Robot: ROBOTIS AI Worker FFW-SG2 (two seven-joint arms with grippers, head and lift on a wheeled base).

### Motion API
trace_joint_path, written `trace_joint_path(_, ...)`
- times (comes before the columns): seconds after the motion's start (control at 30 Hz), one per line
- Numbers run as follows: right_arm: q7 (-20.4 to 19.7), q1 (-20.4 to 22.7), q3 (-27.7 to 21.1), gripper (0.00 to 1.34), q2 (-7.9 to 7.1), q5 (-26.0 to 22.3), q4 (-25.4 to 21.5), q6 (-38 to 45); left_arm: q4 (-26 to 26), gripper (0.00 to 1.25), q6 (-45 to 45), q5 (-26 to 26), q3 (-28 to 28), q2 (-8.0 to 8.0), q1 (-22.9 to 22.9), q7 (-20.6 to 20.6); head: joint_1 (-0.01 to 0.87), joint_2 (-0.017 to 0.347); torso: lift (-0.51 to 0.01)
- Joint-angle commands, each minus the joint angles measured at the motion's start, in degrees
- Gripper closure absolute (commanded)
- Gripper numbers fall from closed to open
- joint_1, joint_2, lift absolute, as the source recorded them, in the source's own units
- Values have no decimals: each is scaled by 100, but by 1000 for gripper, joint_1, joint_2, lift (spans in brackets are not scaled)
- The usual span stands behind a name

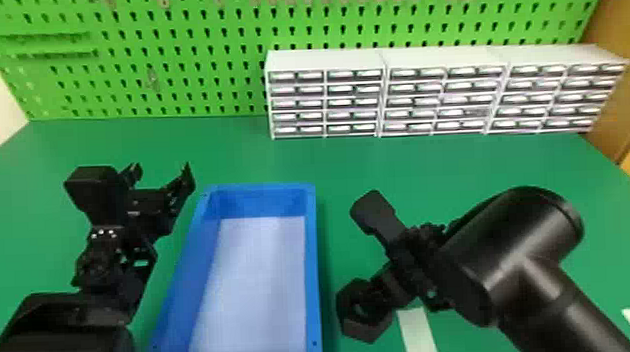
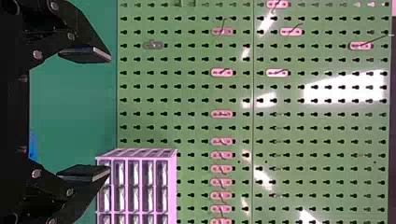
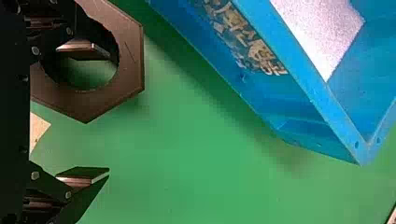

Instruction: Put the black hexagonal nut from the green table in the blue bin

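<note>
The head view looks from above, forward and down to the blue bin (image 1: pixel 312 268). The left wrist view, from left of this bin, faces the pegboard (image 1: pixel 174 24) behind it, which both share. The right wrist view looks down on the bin's side, more near.

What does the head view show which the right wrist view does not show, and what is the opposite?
Head view: the left hand, the green pegboard and the white drawer units.
Right wrist view: pale markings on the outside of the blue bin.
Both views: that bin, the black hexagonal nut, the right hand and the green table.
</note>
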Motion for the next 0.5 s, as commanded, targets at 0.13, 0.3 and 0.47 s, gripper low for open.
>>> trace_joint_path(0.13, -1, 0, 30, 452, -1, -29, 35, -11, -1, 407, 0, 0, 0, 0, 0, 1, 686, 52, -97)
trace_joint_path(0.3, -1, 0, 30, 611, -1, -29, 35, -11, -1, 407, 0, 0, 0, 0, 0, 1, 686, 52, -97)
trace_joint_path(0.47, -1, 0, 39, 676, -10, -29, 44, -2, -1, 407, 0, 0, 0, 9, 0, 1, 686, 52, -97)
